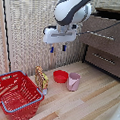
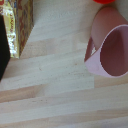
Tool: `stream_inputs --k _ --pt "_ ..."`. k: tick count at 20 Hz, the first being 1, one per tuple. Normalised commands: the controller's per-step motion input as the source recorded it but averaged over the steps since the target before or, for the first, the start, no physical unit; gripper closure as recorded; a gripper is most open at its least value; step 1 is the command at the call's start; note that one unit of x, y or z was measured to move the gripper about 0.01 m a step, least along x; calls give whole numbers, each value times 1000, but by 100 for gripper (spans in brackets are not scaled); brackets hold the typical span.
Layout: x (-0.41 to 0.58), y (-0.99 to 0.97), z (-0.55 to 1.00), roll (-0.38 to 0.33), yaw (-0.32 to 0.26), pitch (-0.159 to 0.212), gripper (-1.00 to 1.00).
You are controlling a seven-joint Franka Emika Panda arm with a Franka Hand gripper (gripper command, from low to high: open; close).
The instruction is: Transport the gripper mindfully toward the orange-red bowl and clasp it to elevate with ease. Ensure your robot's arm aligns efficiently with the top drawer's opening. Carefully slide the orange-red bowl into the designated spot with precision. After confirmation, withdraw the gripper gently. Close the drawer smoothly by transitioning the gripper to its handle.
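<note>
The orange-red bowl (image 1: 60, 76) sits on the wooden floor, touching or nearly touching the pink cup (image 1: 73, 81). My gripper (image 1: 58, 48) hangs well above the bowl and slightly toward the exterior view's left. Its two blue-tipped fingers are apart with nothing between them. The top drawer (image 1: 105, 29) of the dark brown dresser is at the exterior view's right. Its front sticks out farther than the drawer below, and its silver handle (image 1: 99, 34) runs across it. In the wrist view only a sliver of the bowl (image 2: 105, 1) shows at the frame's edge, and one of my fingers shows at the left edge.
A red wire basket (image 1: 17, 94) stands at the exterior view's left. A yellow box (image 1: 41, 78) stands between it and the bowl, and shows in the wrist view (image 2: 17, 25). The pink cup (image 2: 107, 50) lies close below the wrist camera. A lower drawer (image 1: 106, 60) is shut.
</note>
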Motion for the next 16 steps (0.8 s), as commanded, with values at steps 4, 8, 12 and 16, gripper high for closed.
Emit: stream_inputs --k 4,8,12,16 --pt "516 -273 28 63 -92 10 -100" --pt "599 -435 0 82 -110 13 -100" --pt "336 -530 0 38 -88 76 -100" --pt "15 -511 -4 11 -77 96 -100"
